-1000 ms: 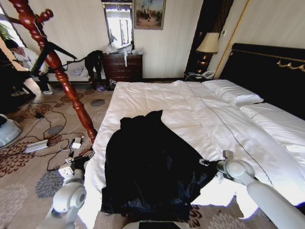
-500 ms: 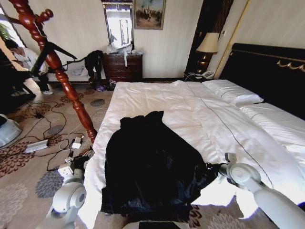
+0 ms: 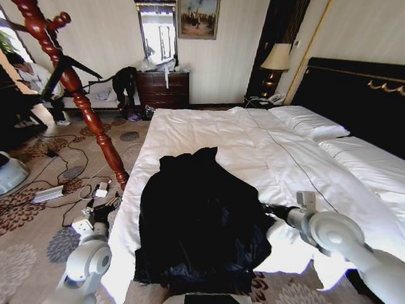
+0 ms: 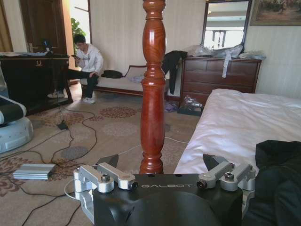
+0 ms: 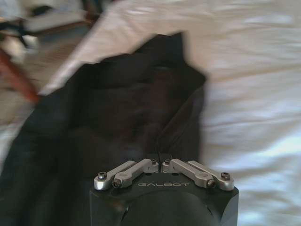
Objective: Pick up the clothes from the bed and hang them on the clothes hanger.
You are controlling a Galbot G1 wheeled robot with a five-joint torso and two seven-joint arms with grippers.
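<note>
The clothes (image 3: 199, 218), a large black garment, are seen spread flat on the near half of the bed (image 3: 285, 158), over the white duvet, with the collar end toward 12 o'clock and the hem at the foot edge.

The right arm is extended from 4 o'clock across the duvet, raised above the bed and tilted downward. The right gripper (image 3: 269, 209) is placed at the garment's edge at 3 o'clock; in the right wrist view its fingers (image 5: 141, 165) are clenched together on a fold of the black fabric (image 5: 117, 117).

The left arm is held low beside the bed at 8 o'clock, over the carpet. The left gripper (image 4: 160, 162) is released, its fingers spread wide apart, and is aimed at the clothes hanger (image 4: 153, 89), whose red-brown pole stands on the floor just beside the bed's left edge (image 3: 76, 88).
</note>
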